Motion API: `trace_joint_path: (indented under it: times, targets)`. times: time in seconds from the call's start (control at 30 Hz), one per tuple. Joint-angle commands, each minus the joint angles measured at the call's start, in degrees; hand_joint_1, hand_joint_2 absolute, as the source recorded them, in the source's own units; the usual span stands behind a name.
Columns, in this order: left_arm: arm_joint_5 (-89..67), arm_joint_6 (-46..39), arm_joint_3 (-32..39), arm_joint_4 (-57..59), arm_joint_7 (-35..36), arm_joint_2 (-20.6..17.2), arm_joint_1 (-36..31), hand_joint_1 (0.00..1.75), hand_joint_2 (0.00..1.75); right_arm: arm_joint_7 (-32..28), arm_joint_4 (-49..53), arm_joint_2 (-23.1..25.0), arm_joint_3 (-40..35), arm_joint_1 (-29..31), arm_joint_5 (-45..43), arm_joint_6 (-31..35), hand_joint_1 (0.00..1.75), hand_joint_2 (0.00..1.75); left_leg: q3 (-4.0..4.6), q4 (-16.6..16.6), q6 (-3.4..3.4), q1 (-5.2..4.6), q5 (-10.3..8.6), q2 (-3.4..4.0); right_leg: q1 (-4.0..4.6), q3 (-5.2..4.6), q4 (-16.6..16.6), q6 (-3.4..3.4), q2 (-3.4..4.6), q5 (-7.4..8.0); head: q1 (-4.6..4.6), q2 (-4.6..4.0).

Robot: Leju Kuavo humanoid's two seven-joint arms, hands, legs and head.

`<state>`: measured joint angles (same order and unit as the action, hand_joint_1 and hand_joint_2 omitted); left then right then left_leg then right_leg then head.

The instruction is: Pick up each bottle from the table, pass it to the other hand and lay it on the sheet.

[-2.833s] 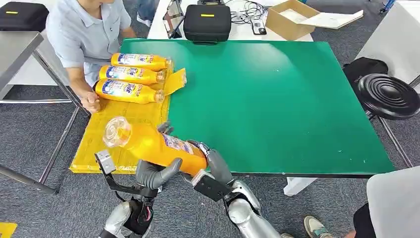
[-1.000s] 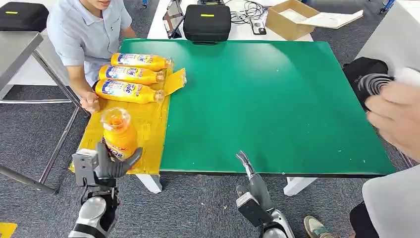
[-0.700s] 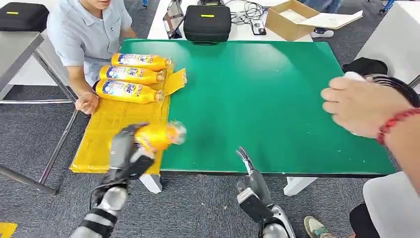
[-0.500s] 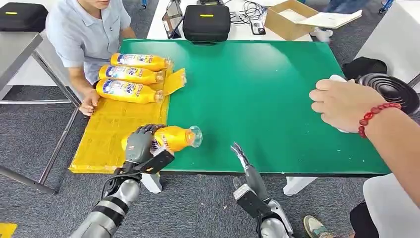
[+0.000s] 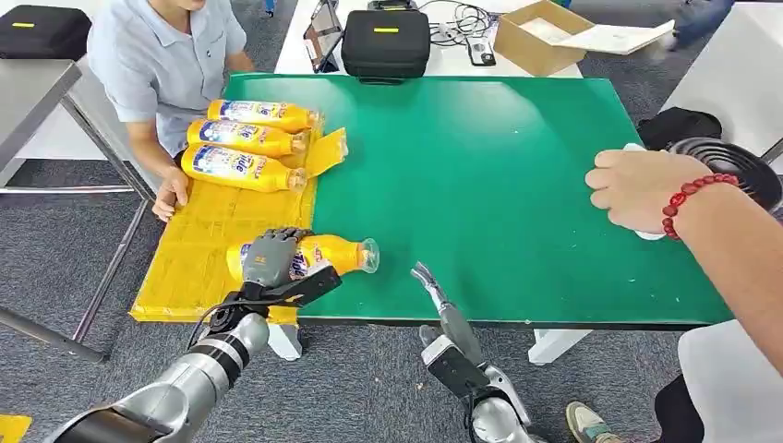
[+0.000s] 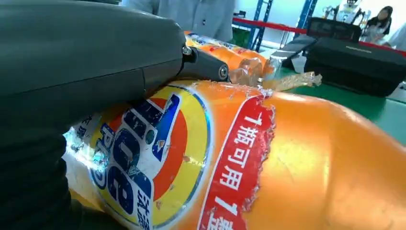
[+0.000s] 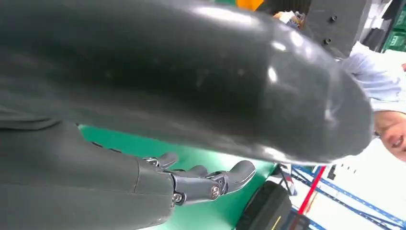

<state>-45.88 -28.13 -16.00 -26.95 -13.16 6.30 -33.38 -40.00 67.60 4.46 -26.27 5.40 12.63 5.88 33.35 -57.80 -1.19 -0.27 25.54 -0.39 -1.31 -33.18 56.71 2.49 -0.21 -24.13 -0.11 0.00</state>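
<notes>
The orange bottle (image 5: 319, 256) is being gripped by the left hand (image 5: 270, 258), its neck overhanging the green table. If released here, a roll onto the green surface (image 5: 517, 175) is being risked; the right hand (image 5: 427, 281) is being held spread, holding nothing

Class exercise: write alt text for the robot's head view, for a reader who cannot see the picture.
The robot's left hand grips an orange bottle lying across the yellow sheet and green table. Three more bottles lie on the sheet beside a seated person; the right hand is open.
</notes>
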Motion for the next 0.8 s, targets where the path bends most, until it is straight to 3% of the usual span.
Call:
trace_joint_path:
  times: [0.03,0.1,0.2,0.37,0.6,0.7,0.77,0.8]
  targets:
    - [-0.98,8.78,-1.48,9.12,3.04,1.1,-3.53,0.0,1.75,0.0,-6.73,-0.11,-0.01,3.16,-0.7,0.56,0.0,0.0,-0.14,0.03,0.06,0.07,-0.01,0.0,0.07,0.16,-0.07,-0.1,0.03,0.03,0.0,0.0]
    - [-0.45,10.12,-1.04,9.43,3.52,1.27,-3.63,0.0,1.75,0.0,-7.02,-0.17,0.08,3.24,-0.69,0.6,0.0,0.0,-0.18,0.07,0.13,0.13,-0.07,0.07,0.14,0.2,-0.15,-0.17,0.11,0.09,0.0,0.0]
    - [2.31,18.93,1.1,10.06,5.56,1.01,-4.16,0.0,1.75,0.0,-8.06,0.1,0.56,3.85,-0.91,0.8,0.0,0.0,-0.18,0.05,0.1,0.05,-0.06,0.07,0.06,0.16,-0.08,-0.1,0.12,0.05,0.0,0.0]
    - [-2.63,17.03,-2.92,9.71,7.82,0.79,-4.91,0.0,1.75,0.0,-8.56,0.22,1.15,3.98,-1.07,1.74,0.0,0.0,-0.4,0.15,0.14,0.06,-0.06,0.19,0.07,0.37,-0.17,-0.14,0.23,0.07,-0.02,0.0]
    - [-3.32,15.82,-3.46,8.38,6.43,1.68,-5.09,0.0,1.75,0.0,-8.4,0.04,1.7,3.39,-1.11,2.38,0.0,0.0,-0.28,0.05,0.1,0.03,-0.08,0.04,0.03,0.26,-0.05,-0.07,0.08,0.03,0.0,0.0]
    - [3.39,15.97,1.66,5.42,-1.16,3.04,-3.75,0.0,1.75,0.0,-7.64,-0.18,1.87,2.62,-1.09,2.96,0.0,0.0,-0.26,0.05,0.14,0.1,-0.09,0.0,0.11,0.29,-0.12,-0.13,0.03,0.05,0.0,0.0]
    - [12.73,19.88,7.54,1.64,-10.12,4.43,-1.64,0.0,1.75,0.0,-6.57,-0.53,1.79,1.69,-1.38,3.35,0.0,0.0,-0.26,0.06,0.09,0.02,-0.09,-0.05,0.02,0.28,-0.07,-0.07,0.0,0.01,0.0,0.0]
    - [12.73,19.88,7.54,1.64,-10.12,4.43,-1.64,0.0,1.75,0.0,-6.57,-0.53,1.79,1.69,-1.38,3.35,0.0,0.0,-0.29,0.08,0.11,0.07,-0.07,-0.02,0.07,0.32,-0.13,-0.1,0.03,0.02,0.0,0.0]
